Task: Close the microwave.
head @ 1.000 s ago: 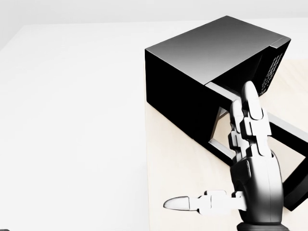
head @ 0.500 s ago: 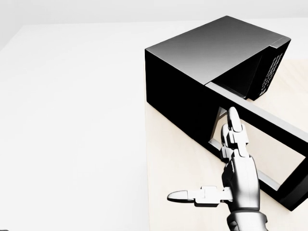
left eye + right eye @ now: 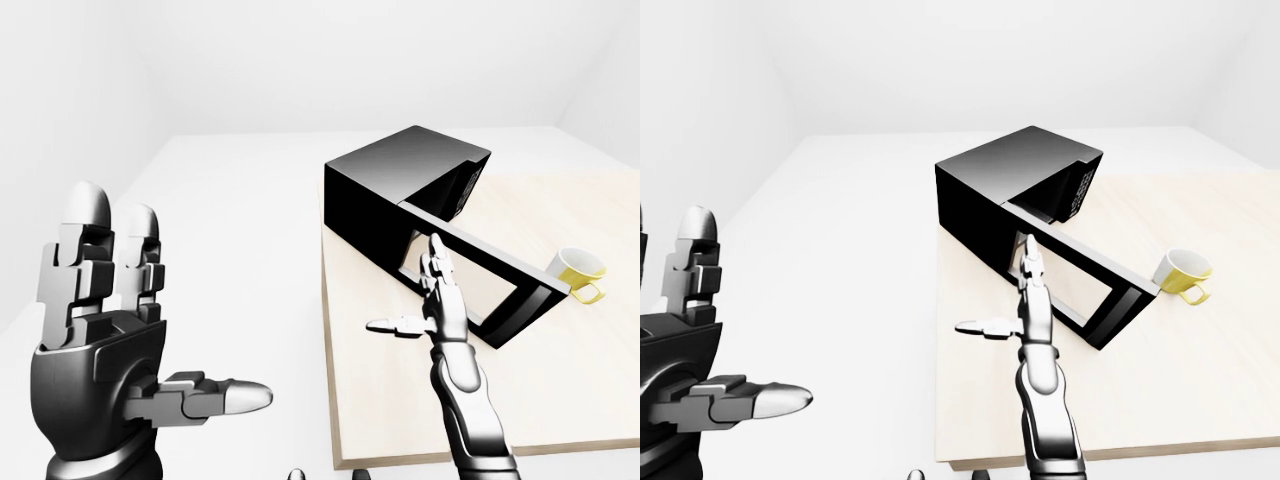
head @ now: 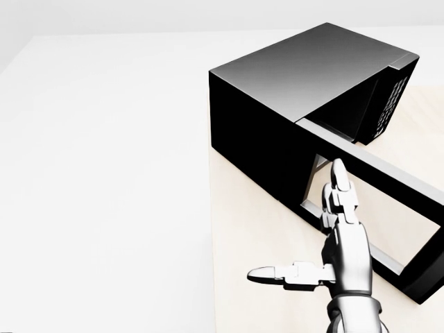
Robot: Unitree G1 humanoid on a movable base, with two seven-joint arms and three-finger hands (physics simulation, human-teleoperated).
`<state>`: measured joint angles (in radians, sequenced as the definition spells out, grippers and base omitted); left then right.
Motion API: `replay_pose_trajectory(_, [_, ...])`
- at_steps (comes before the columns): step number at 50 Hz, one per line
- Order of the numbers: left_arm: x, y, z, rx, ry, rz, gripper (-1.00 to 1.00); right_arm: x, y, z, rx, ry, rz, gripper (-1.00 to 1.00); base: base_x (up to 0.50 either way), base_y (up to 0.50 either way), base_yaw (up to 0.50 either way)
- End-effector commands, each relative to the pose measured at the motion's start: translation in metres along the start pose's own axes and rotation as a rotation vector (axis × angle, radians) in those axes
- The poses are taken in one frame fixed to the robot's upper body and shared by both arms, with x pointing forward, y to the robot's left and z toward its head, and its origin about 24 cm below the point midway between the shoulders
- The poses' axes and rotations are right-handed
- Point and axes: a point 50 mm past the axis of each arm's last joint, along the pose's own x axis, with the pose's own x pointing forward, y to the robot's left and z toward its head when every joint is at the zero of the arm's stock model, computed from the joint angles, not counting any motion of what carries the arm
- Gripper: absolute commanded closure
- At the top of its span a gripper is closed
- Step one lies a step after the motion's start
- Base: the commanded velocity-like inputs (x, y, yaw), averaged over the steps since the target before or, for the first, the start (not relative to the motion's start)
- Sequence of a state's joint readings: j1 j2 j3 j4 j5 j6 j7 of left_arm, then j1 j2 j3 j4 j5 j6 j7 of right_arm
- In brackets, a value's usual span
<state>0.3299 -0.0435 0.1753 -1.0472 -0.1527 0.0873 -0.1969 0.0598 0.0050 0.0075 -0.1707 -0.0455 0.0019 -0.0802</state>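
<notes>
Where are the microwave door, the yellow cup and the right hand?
microwave door [image 3: 478, 250]: left-eye view, on the top rail of its frame.
yellow cup [image 3: 577, 266]: left-eye view, on its outer wall.
right hand [image 4: 345, 246]: head view, on the back of the palm.

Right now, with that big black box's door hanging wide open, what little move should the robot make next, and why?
Probably ease the right hand onward against the microwave door and push it toward the microwave. The door stands swung wide over the table, and the flat, open hand sits at its frame near the hinge; whether it touches yet is unclear. The left hand is raised, open, off to the side.
</notes>
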Motion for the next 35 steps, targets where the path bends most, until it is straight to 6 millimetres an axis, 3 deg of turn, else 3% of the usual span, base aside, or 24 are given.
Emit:
replay_pose_trajectory(1, [-0.001, 0.000, 0.000, -0.013, 0.007, -0.003, -1.00, 0.009, -0.003, -0.002, 0.001, 0.003, -0.021, -1.00, 0.00, 0.00, 0.00])
replay_pose_trajectory(35, [-0.002, 0.000, -0.001, -0.019, 0.018, -0.008, -1.00, 0.050, 0.004, 0.000, 0.020, -0.007, -0.027, -1.00, 0.00, 0.00, 0.00])
